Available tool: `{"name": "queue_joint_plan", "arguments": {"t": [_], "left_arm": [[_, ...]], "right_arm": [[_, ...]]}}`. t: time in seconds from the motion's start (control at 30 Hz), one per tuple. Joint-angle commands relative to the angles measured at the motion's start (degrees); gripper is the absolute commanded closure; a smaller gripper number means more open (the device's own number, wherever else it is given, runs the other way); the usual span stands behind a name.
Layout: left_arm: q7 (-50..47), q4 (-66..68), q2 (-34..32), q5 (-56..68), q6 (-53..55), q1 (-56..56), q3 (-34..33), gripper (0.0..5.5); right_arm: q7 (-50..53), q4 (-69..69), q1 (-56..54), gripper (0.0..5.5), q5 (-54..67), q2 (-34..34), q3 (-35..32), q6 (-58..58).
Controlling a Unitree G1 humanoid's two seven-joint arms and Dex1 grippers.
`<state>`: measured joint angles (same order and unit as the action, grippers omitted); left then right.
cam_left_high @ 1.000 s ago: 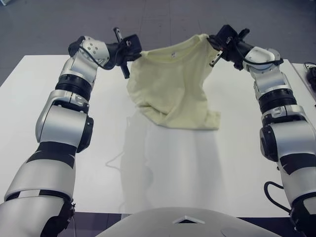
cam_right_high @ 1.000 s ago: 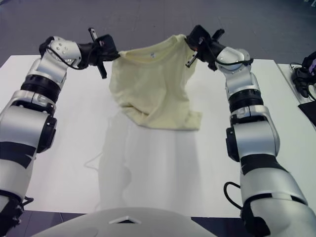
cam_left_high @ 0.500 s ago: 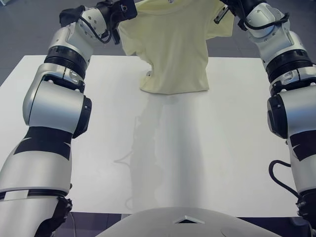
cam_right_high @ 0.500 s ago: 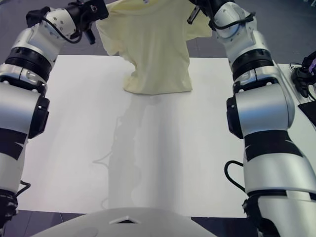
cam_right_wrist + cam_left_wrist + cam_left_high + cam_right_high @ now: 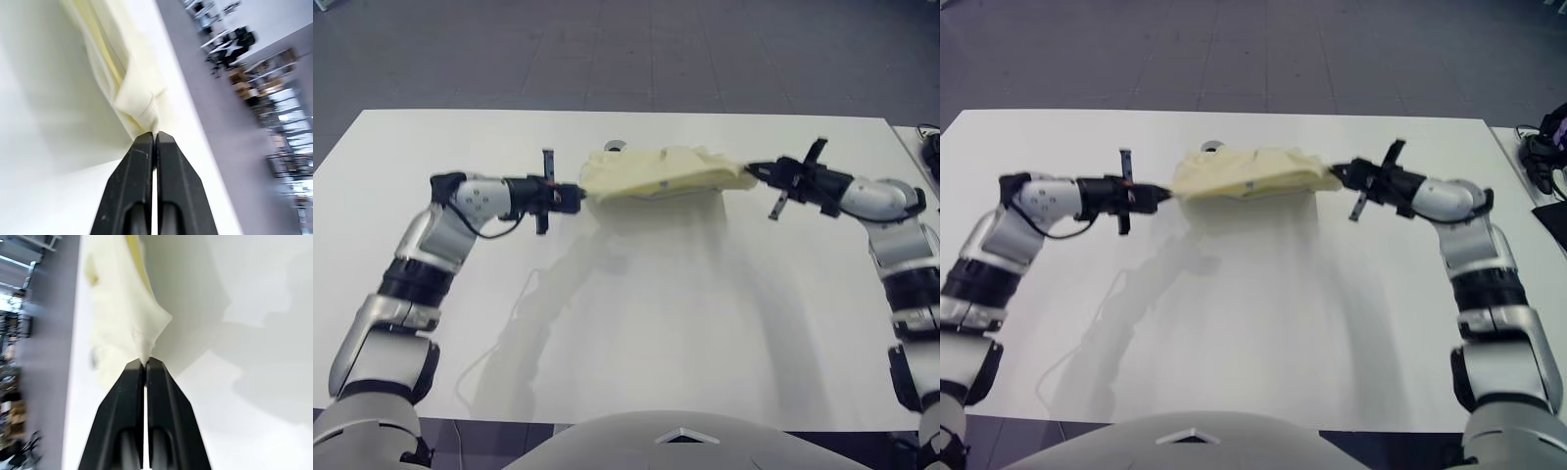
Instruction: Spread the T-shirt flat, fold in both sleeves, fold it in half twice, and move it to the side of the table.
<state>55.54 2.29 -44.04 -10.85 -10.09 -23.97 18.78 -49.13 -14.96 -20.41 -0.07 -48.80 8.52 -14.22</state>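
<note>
One T-shirt (image 5: pixel 658 174), pale yellow, and it's strung out sideways over the far half of the white table (image 5: pixel 636 333), bunched into a long crumpled band that runs parallel to the table's far edge. Two grippers on it, one at each end! The left gripper (image 5: pixel 576 194) sits over the table's left-centre, low above the surface, arm stretched in from the table's left side. From the left wrist view its two black fingers (image 5: pixel 127 401) are pressed tight together, with a corner of yellow fabric pinched right at their tips. Over on the table's right side, the right gripper (image 5: pixel 754 170) mirrors it, and its own two fingers (image 5: pixel 134 181) are squeezed together as well, nipping a hemmed fold of the shirt between the tips. So that's one garment, two pinch points, cloth drawn between them. The middle of the shirt sags in soft ridges, and a grey shadow falls on the table just in front of it. Whether the fabric's underside actually touches the table, I can't tell from here. Just behind the shirt, toward the table's far edge, one small round grey spot (image 5: pixel 615 145) peeks out on the white surface. Past the table's right edge, one dark clump of gear (image 5: pixel 1540 147) sits on a neighbouring surface, well apart from the shirt.
</note>
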Motion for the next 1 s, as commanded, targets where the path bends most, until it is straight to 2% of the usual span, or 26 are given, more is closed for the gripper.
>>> {"name": "queue_joint_plan", "arguments": {"t": [0.03, 0.27, 0.4, 0.47, 0.67, 0.77, 0.83, 0.93, 1.0], "left_arm": [[10.14, -37.25, -14.89, 5.66, 14.58, 24.93, -1.22, 5.47], [11.29, -41.14, -15.19, 1.41, 20.40, 31.10, -1.04, 5.47], [12.34, -45.60, -16.98, 4.49, 25.92, 35.03, -2.74, 5.47], [12.37, -46.20, -16.69, 7.19, 27.61, 35.21, -4.46, 5.14], [13.60, -45.42, -13.53, 23.69, 35.32, 29.32, -13.45, 4.10], [12.08, -40.37, -10.59, 29.76, 38.96, 20.87, -15.93, 3.57], [6.60, -32.19, -7.26, 23.56, 36.20, 13.56, -12.62, 3.23], [-3.90, -15.09, -1.65, 8.44, 25.46, 3.46, -4.77, 2.63], [-8.89, -4.10, 1.77, 1.61, 17.47, -1.39, -0.77, 2.24]], "right_arm": [[-16.42, 40.98, 27.57, 5.50, 12.26, -20.60, -5.99, 21.82], [-14.74, 45.49, 34.86, 5.50, 2.96, -19.89, -1.58, 27.87], [-17.54, 54.92, 39.81, 5.50, 8.44, -22.65, -4.06, 38.90], [-18.97, 58.47, 40.31, 5.50, 11.49, -23.77, -6.50, 43.03], [-23.83, 59.32, 33.62, 4.47, 22.57, -25.24, -17.86, 49.07], [-23.66, 56.99, 26.62, 3.96, 29.84, -23.53, -21.20, 52.35], [-18.40, 52.22, 17.85, 3.64, 28.02, -19.16, -16.26, 52.54], [-7.84, 38.45, 4.71, 3.06, 15.22, -8.80, -4.05, 46.96], [-3.75, 30.17, -0.13, 2.70, 10.20, -2.99, 0.51, 43.14]]}}
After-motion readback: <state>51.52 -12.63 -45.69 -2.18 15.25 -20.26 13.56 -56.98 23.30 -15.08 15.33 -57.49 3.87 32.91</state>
